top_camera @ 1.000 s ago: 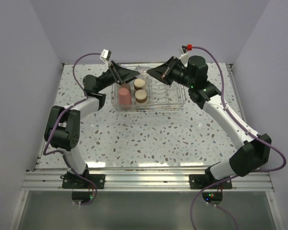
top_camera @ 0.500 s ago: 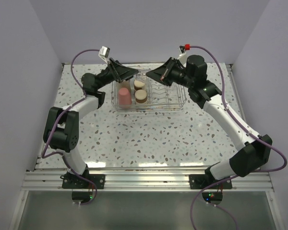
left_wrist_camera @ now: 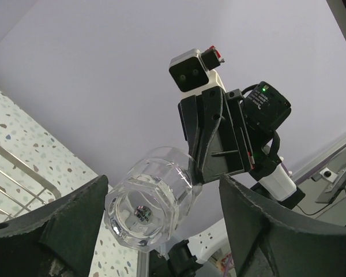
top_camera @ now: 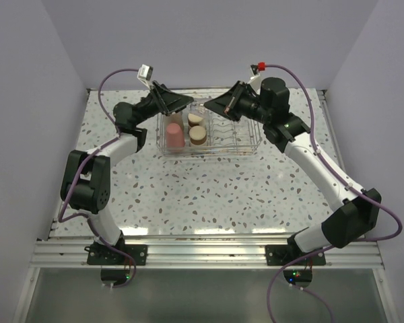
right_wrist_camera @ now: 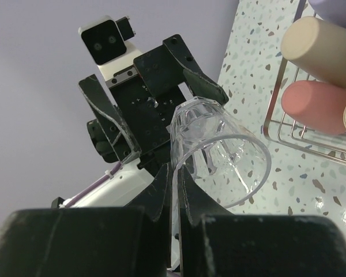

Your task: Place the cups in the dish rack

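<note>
Clear cup [right_wrist_camera: 219, 150] pinched at its rim by right gripper [right_wrist_camera: 174, 173], jaws pressed together on the thin wall. Held tilted in the air above the back middle of dish rack [top_camera: 246, 145]. Left gripper [left_wrist_camera: 163, 182] spread wide on either side of the cup's base, gripping nothing. Red cup [top_camera: 174, 136] upside down in the rack.

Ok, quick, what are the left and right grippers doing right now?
Left gripper: open, with a finger on either side of the clear cup.
Right gripper: closed, pinching the clear cup's wall at the rim.
</note>
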